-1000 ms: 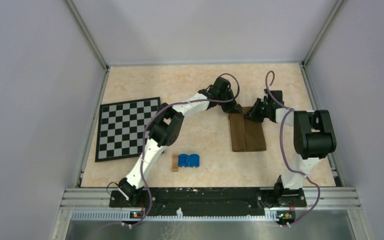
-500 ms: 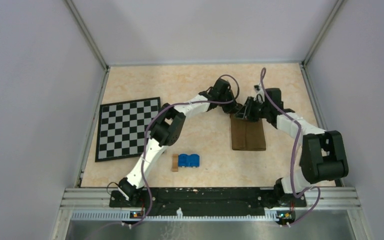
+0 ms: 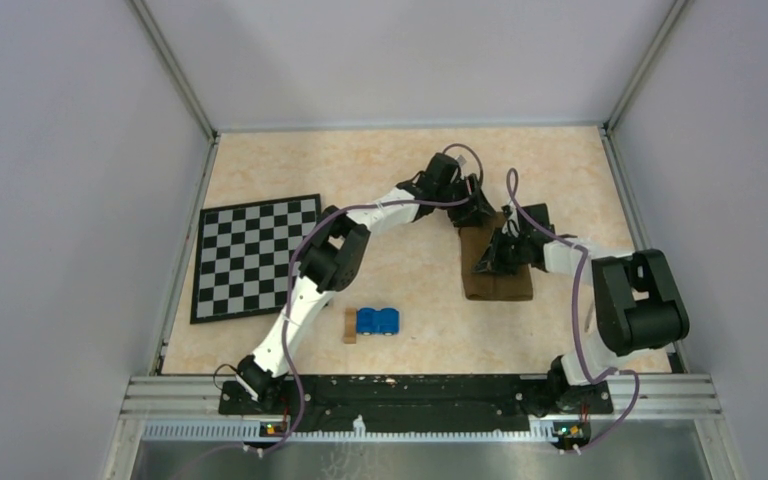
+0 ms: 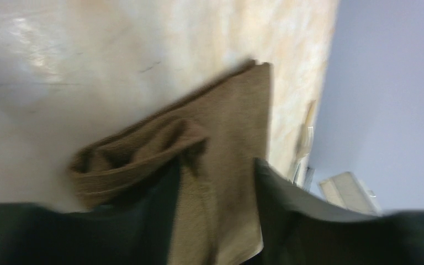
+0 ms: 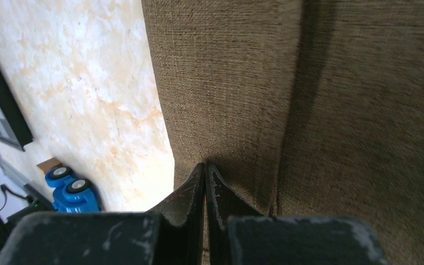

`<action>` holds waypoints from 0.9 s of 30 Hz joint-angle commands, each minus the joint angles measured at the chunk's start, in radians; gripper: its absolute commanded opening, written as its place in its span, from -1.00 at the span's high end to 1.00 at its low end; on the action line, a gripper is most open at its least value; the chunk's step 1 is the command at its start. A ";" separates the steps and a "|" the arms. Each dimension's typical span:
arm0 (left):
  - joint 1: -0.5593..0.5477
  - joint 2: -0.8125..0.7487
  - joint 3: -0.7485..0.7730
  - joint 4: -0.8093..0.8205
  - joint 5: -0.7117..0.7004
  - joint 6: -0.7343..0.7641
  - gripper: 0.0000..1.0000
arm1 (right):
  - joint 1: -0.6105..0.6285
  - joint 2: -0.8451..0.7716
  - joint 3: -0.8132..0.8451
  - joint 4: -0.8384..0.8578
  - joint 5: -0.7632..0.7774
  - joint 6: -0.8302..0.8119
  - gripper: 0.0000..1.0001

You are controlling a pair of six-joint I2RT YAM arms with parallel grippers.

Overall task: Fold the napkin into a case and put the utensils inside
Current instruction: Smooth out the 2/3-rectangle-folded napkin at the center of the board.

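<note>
The napkin (image 3: 498, 268) lies folded into a long dark brown strip right of the table's middle. My left gripper (image 3: 476, 214) is at its far end. In the left wrist view its jaws stand apart, with flat cloth (image 4: 229, 143) between them and a bunched fold (image 4: 138, 152) by the left finger. My right gripper (image 3: 488, 262) is low over the strip's left half. Its fingertips (image 5: 205, 165) are shut together and rest on the napkin (image 5: 226, 83) near its left edge. Blurred pale slim things (image 4: 305, 141) beyond the napkin may be the utensils.
A checkered mat (image 3: 254, 256) lies at the left. A blue toy car (image 3: 377, 320) and a small tan wooden block (image 3: 350, 325) sit near the front middle; the car (image 5: 70, 190) also shows in the right wrist view. Walls enclose the table.
The right gripper came from the napkin's far end toward me onto its left half, opening briefly and shutting again. The left gripper opened at the far end.
</note>
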 commanded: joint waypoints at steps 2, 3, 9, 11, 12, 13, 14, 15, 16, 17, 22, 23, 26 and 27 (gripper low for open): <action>0.008 -0.127 -0.038 -0.018 0.083 0.193 -0.51 | -0.009 -0.038 -0.019 0.016 0.098 -0.019 0.98; 0.010 -0.163 -0.058 -0.024 0.083 0.227 -0.56 | -0.009 -0.036 -0.021 0.026 0.090 -0.017 0.98; 0.042 -0.311 -0.316 0.141 0.137 0.230 -0.25 | -0.009 -0.037 -0.023 0.048 0.040 -0.017 0.99; 0.047 -0.281 -0.330 0.189 0.173 0.197 0.09 | -0.009 -0.046 -0.022 0.051 0.025 -0.018 0.99; 0.049 -0.252 -0.317 0.214 0.200 0.183 0.21 | -0.009 -0.050 -0.020 0.051 0.017 -0.020 1.00; 0.049 -0.210 -0.296 0.226 0.217 0.171 0.30 | -0.009 -0.055 -0.016 0.045 0.011 -0.022 0.99; 0.049 -0.178 -0.269 0.228 0.226 0.173 0.38 | -0.007 -0.064 -0.010 0.037 0.007 -0.028 0.99; 0.050 -0.144 -0.233 0.205 0.227 0.181 0.46 | -0.003 -0.073 -0.001 0.022 0.004 -0.038 0.99; 0.053 -0.115 -0.202 0.176 0.213 0.196 0.54 | 0.004 -0.086 0.009 0.010 0.003 -0.044 0.99; 0.057 -0.090 -0.178 0.163 0.200 0.208 0.63 | 0.008 -0.096 0.017 0.004 -0.004 -0.044 0.98; 0.083 -0.029 -0.172 0.090 0.128 0.252 0.95 | 0.008 -0.075 0.070 0.048 -0.099 -0.023 0.81; 0.086 -0.023 -0.181 0.090 0.124 0.253 0.97 | 0.008 -0.049 0.077 0.069 -0.125 -0.016 0.77; 0.086 -0.021 -0.208 0.086 0.112 0.257 1.00 | 0.007 0.056 0.066 0.154 -0.194 0.019 0.71; 0.086 -0.021 -0.216 0.084 0.105 0.257 1.00 | 0.008 0.083 0.051 0.178 -0.208 0.029 0.70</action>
